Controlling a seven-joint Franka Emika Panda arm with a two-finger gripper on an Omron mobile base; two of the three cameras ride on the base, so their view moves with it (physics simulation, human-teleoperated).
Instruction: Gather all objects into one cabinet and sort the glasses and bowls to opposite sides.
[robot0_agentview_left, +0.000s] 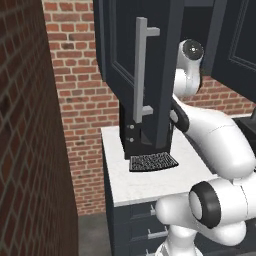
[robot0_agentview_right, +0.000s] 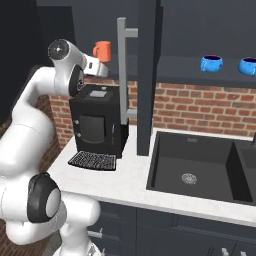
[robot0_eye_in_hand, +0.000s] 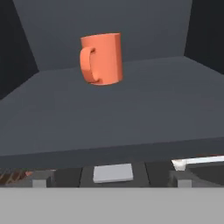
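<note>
While the gripper points into the open cabinet, jaws apart and holding nothing, the orange cup stands upright on the shelf ahead of it, handle toward the left of the hand view; two blue bowls sit farther right.

Red brick wall behind my white marble desk, more brick close at my left. Black coffee machine on desk, dark grille tray in front. Black sunken sink to right. Dark slate drawers below, short grey handles.
</note>
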